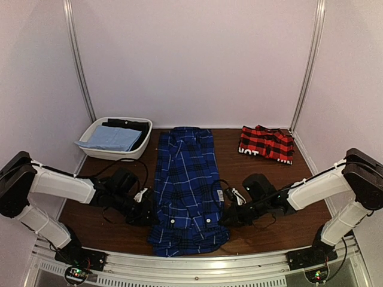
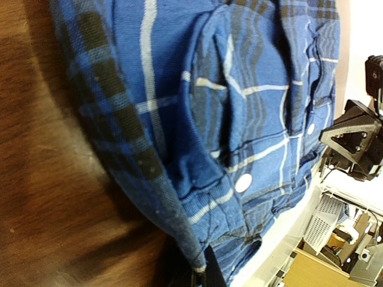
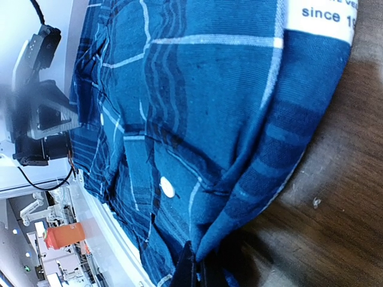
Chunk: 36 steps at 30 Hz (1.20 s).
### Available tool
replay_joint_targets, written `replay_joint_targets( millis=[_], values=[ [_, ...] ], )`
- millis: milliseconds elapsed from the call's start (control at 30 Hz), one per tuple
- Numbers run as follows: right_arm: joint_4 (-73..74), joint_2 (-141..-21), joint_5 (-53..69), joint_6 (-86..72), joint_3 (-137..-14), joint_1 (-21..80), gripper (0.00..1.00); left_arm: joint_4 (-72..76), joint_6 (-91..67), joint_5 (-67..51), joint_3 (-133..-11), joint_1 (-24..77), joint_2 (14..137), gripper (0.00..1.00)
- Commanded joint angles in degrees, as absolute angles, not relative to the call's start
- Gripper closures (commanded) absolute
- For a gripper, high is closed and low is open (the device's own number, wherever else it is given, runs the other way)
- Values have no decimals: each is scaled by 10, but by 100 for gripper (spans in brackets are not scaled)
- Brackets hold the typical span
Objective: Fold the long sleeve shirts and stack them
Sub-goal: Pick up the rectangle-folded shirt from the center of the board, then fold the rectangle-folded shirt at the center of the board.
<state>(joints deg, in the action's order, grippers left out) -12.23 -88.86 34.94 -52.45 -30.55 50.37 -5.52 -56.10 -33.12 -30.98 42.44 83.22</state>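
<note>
Folding the dark blue plaid shirt [image 1: 187, 191] in half looks like the step you are on. The shirt lies flat in the middle of the table [image 1: 269, 185], long and narrow, with one end close to you.

Your left gripper [image 1: 148, 216] is pinched tight on the shirt's left edge near that close end. Your right gripper [image 1: 227, 217] is pinched tight on the right edge, just across from it.

Lift both sides together and at the same height, so the cloth does not twist. Carry the near end up and over toward the far end. Lay it down softly and line up the edges. Go slowly, because a thin pinch may slip.

The red-and-black check shirt [image 1: 267, 143] sits at the far right, well apart.
</note>
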Motion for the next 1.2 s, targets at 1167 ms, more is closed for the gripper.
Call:
replay_joint_targets(
  millis=[1167],
  values=[
    [-309,-1191,401,-607,-626,275,100,316,-777,-448,-497,186,1105,100]
  ],
)
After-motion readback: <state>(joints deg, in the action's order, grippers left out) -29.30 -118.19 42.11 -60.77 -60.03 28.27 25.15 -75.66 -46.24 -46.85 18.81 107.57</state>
